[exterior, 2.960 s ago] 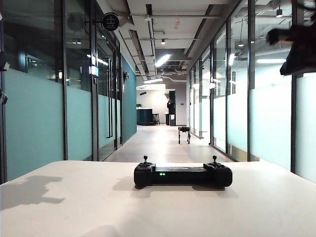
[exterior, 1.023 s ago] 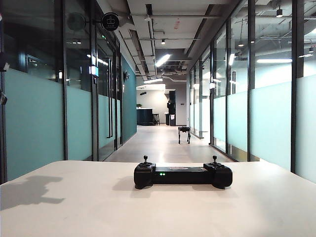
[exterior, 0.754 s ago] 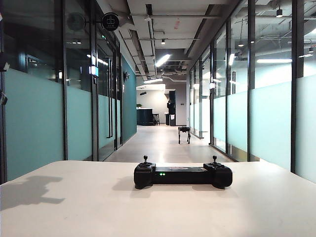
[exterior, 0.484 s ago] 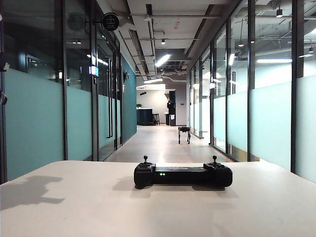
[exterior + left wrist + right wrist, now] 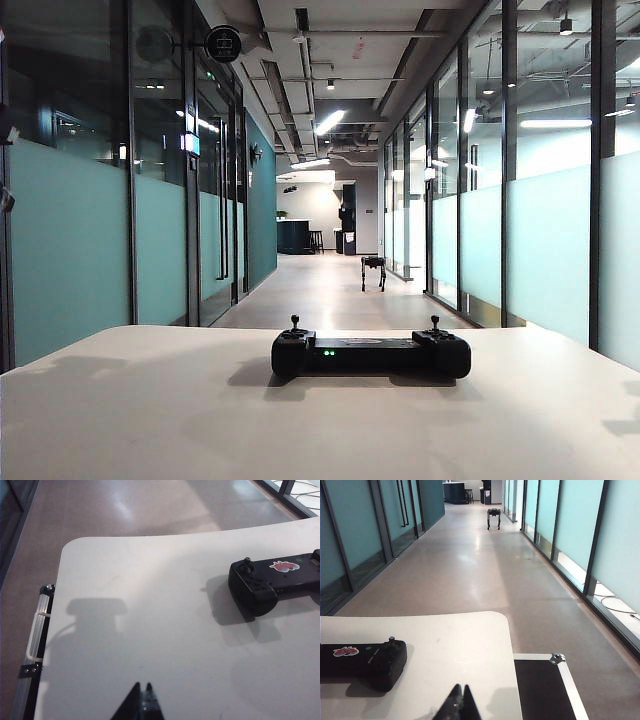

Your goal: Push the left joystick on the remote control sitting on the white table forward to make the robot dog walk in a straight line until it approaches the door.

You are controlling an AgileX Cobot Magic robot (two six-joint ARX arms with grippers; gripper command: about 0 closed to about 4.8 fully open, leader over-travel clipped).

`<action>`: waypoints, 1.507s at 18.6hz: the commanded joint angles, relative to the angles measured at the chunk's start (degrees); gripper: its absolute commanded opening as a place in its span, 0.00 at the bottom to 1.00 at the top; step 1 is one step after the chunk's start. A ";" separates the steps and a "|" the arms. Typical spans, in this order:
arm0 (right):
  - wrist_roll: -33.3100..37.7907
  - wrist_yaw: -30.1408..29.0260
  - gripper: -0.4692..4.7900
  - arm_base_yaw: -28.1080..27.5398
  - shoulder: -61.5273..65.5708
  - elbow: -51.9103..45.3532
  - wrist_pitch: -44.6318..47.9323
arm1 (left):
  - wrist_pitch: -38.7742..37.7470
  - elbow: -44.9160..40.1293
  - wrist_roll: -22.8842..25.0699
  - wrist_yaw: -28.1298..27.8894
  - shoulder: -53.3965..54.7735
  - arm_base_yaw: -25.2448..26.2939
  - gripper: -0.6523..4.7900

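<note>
The remote control (image 5: 370, 356) lies flat on the white table (image 5: 150, 420), its green lights lit and both thumbsticks upright. Its left joystick (image 5: 294, 322) stands free with nothing touching it. Far down the corridor, by the right glass wall, stands the robot dog (image 5: 373, 270), also in the right wrist view (image 5: 493, 517). My left gripper (image 5: 142, 685) is shut and empty over bare tabletop, well short of the remote control (image 5: 272, 582) and its stick (image 5: 246, 561). My right gripper (image 5: 460, 686) is shut and empty, beside the remote control's other end (image 5: 365, 661). Neither gripper shows in the exterior view.
Glass walls with frosted teal panels line both sides of the corridor, and glass doors (image 5: 215, 200) stand on the left. A black case with metal corners (image 5: 545, 685) sits beside the table's right edge. A metal rail (image 5: 35, 635) runs along its left edge.
The dark arm at the exterior view's upper right three seconds ago is gone. The shadow on the table's left side has faded. Remote control and robot dog have not moved.
</note>
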 commanded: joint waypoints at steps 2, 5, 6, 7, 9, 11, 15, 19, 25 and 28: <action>-0.07 0.22 0.08 0.04 -0.20 -0.52 0.48 | 1.68 -0.85 0.22 -1.99 -7.45 0.20 0.11; -0.07 0.24 0.08 0.09 -0.20 -0.52 0.46 | 7.13 -4.33 1.11 3.10 -13.86 4.68 0.11; -0.07 0.24 0.08 0.09 -0.20 -0.52 0.46 | 8.11 -5.88 1.36 5.31 -16.44 6.78 0.11; -0.07 0.24 0.08 0.11 -0.20 -0.52 0.46 | 7.85 -8.07 2.62 6.71 -21.00 9.31 0.11; -0.07 0.24 0.08 0.11 -0.20 -0.52 0.46 | 6.88 -10.49 4.52 5.88 -27.21 10.51 0.11; -0.07 0.24 0.08 0.11 -0.20 -0.52 0.48 | 5.07 -12.20 5.70 3.15 -32.06 10.86 0.12; -0.07 0.24 0.08 0.11 -0.20 -0.52 0.46 | 1.05 -14.88 6.47 1.18 -38.14 10.97 0.12; -0.07 0.24 0.08 0.11 -0.20 -0.52 0.50 | -5.77 -14.86 4.96 1.20 -39.65 11.04 0.12; -0.07 0.24 0.08 0.11 -0.20 -0.52 0.35 | -6.73 -14.84 3.50 3.19 -39.65 13.90 0.12; -0.07 0.24 0.08 0.11 -0.20 -0.52 0.33 | -5.09 -14.84 3.50 3.19 -39.65 13.90 0.12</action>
